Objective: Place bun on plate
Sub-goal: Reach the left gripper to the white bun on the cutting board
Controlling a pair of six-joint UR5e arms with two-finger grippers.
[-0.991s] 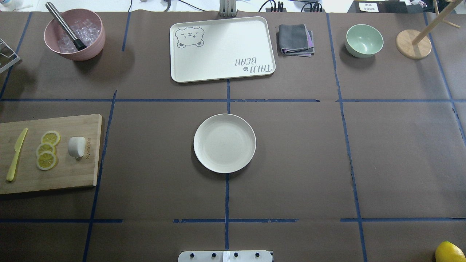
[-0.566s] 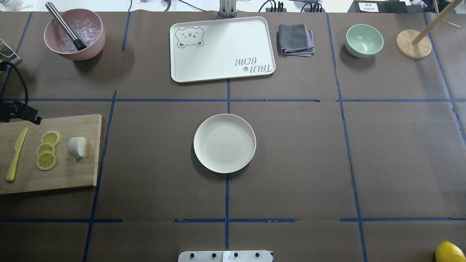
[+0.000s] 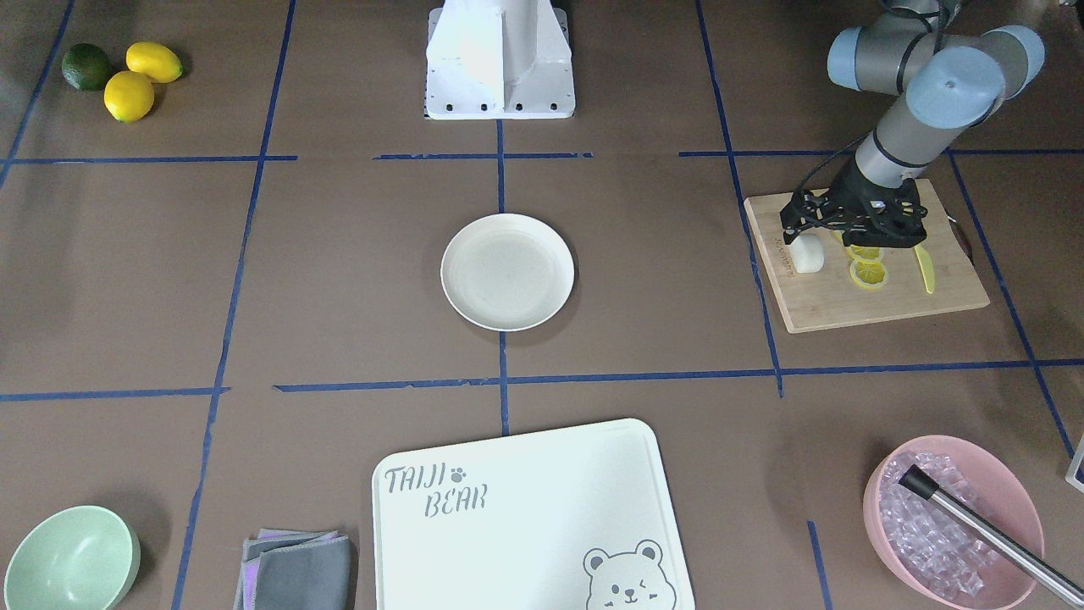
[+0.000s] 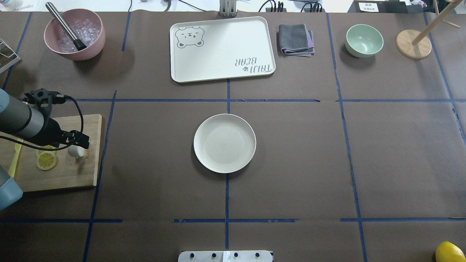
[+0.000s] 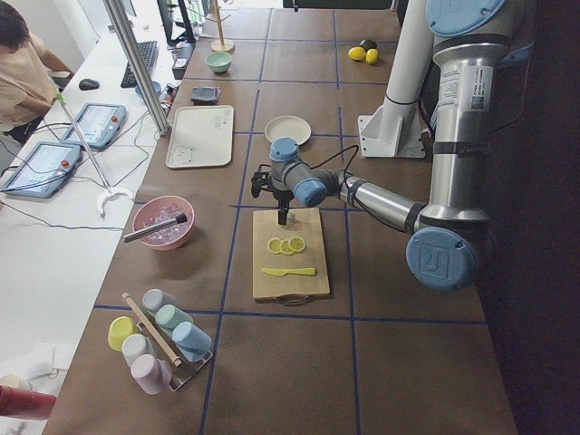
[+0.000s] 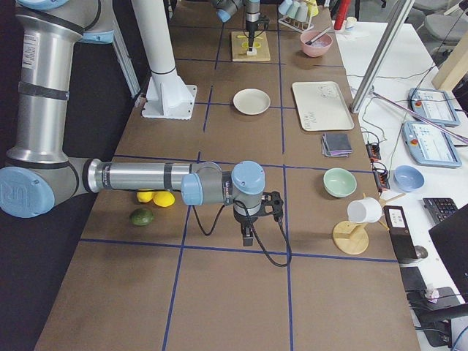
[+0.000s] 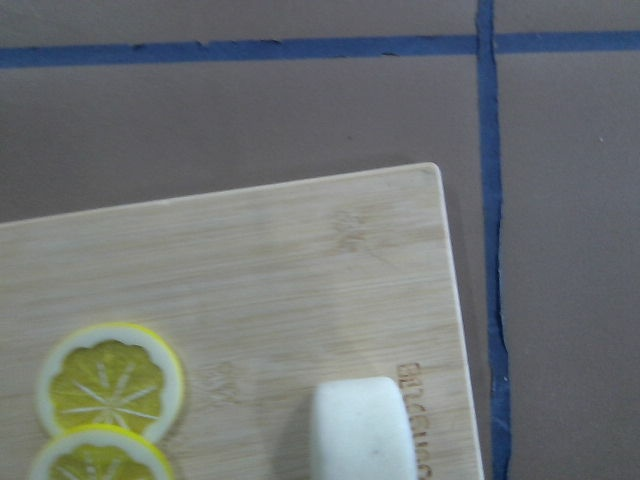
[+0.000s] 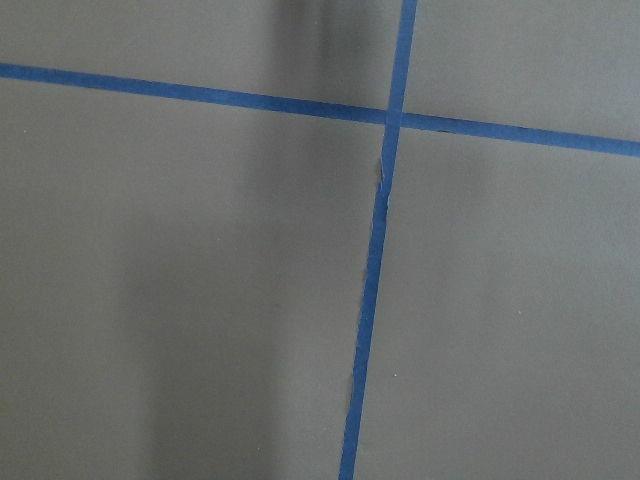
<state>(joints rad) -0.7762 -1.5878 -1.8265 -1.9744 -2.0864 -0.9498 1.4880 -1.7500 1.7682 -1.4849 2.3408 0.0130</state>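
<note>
With the bun (image 3: 807, 254) lying on the cutting board (image 4: 72, 174) just below the empty left hand (image 4: 78, 140) — it gapes fully open — centre over it, descend straight, pinch softly, then carry to the plate (image 4: 224, 143) well aside.

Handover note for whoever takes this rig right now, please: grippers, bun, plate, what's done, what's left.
Left gripper: over the cutting board, close above the bun; open.
Right gripper: over bare table, far off; open.
The bun lies on the board beside the lemon slices.
The plate is empty, at table centre.
Done: nothing placed.
Left: grasp bun, carry, set on plate.
</note>
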